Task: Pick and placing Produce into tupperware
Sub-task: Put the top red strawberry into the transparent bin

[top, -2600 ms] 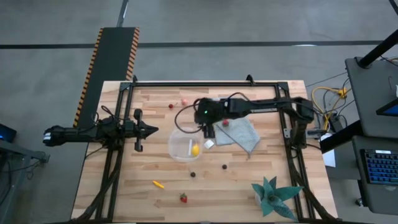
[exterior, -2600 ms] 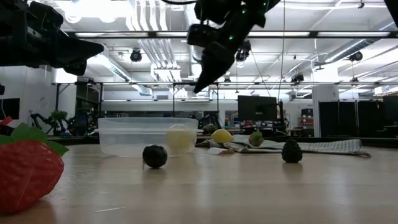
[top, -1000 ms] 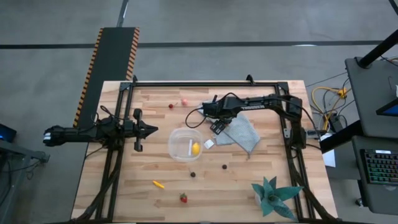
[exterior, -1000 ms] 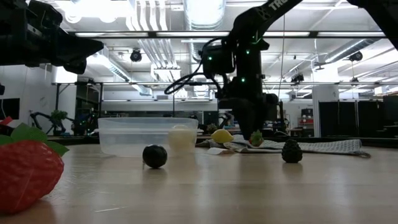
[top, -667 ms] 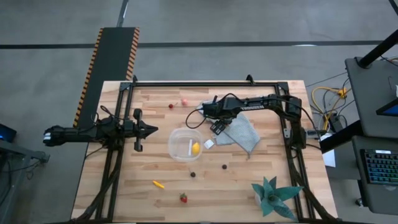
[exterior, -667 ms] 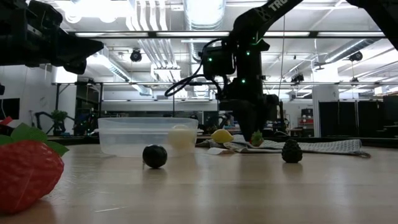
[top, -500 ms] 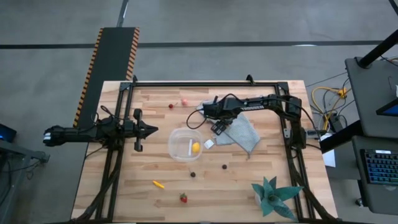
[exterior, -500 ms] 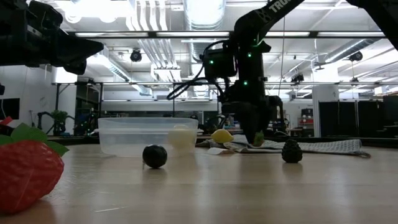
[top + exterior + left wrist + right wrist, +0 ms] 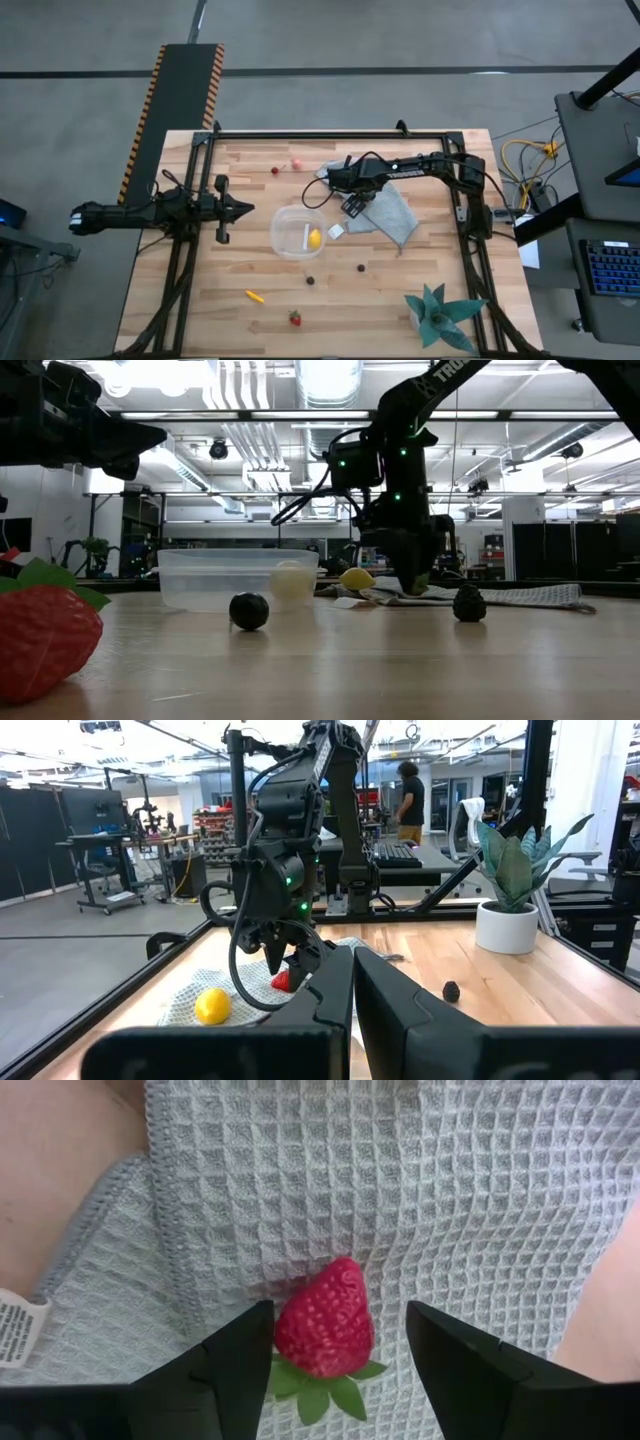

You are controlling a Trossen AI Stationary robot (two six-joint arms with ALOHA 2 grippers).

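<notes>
A red strawberry [image 9: 325,1320] lies on the grey waffle cloth [image 9: 395,215] right of the clear tupperware [image 9: 290,245]. My right gripper [image 9: 340,1355] points down over it, open, one finger on each side; it also shows in the high view [image 9: 351,204] and the low view [image 9: 410,582]. The left wrist view shows the strawberry [image 9: 282,981] under those fingers. One lemon [image 9: 314,238] lies in the tupperware, another lemon [image 9: 211,1006] on the cloth. My left gripper [image 9: 240,208] waits shut and level at the table's left edge. My right gripper has one finger [image 9: 245,1345] close against the strawberry's side [image 9: 285,1330], and I cannot tell whether they touch. The other finger [image 9: 450,1345] stands clear of it. The strawberry rests on the cloth.
Two red berries [image 9: 296,164] lie near the far edge. Two dark round ones [image 9: 311,281], [image 9: 361,267], an orange carrot piece [image 9: 255,296] and a strawberry [image 9: 294,318] lie toward the near edge. A teal plant [image 9: 440,315] stands near right, a white tag [image 9: 336,231] beside the tupperware.
My right gripper came from high over the tupperware's right rim toward the table's right edge and down onto the cloth. For the last second it has stayed almost still over the strawberry, its fingers pointing down.
</notes>
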